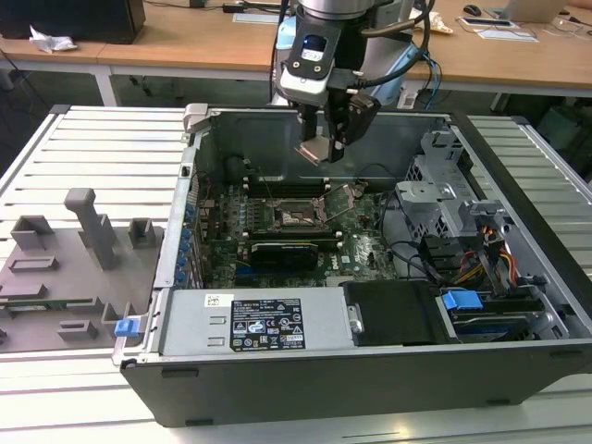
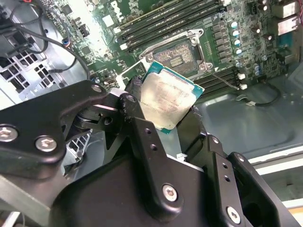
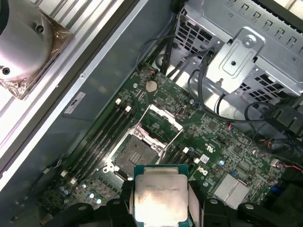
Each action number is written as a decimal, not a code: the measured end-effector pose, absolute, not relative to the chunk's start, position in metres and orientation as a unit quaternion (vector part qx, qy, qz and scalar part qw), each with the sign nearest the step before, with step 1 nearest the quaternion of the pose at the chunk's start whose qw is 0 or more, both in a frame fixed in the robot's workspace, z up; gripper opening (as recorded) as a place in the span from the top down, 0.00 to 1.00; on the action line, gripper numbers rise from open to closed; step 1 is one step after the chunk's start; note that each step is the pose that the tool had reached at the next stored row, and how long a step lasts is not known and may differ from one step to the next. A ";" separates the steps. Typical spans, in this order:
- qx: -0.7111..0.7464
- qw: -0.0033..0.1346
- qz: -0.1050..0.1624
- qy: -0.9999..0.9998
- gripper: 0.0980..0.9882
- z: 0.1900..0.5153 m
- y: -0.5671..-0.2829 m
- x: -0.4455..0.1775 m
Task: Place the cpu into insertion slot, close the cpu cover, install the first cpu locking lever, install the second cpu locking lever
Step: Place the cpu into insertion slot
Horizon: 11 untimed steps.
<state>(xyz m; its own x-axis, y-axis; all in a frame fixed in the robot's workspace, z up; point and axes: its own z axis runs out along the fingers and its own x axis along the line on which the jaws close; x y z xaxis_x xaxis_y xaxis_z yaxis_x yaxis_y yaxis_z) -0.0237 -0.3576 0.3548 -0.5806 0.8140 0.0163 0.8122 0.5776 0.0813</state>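
Note:
The cpu (image 2: 170, 97) is a small square chip with a pale metal top and a green rim, and my gripper (image 2: 168, 111) is shut on it by two opposite edges. In the exterior view the gripper (image 1: 321, 148) hangs with the cpu (image 1: 310, 151) inside the open computer case, well above the motherboard. The insertion slot (image 3: 137, 153) lies bare on the board, below and a little ahead of the chip (image 3: 161, 196). The cpu cover (image 3: 161, 119) stands flipped open beside the slot (image 2: 182, 52). A thin locking lever (image 2: 222, 78) sticks out, unlatched.
Memory slots (image 3: 102, 137) flank the socket. A metal drive cage (image 1: 435, 199) with cables fills the case on the exterior view's right. The power supply (image 1: 250, 324) sits along the front. A grey fixture plate (image 1: 65, 268) lies outside on the exterior view's left.

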 end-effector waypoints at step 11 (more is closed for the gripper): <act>0.499 0.013 0.039 0.865 0.50 0.354 -0.358 -0.024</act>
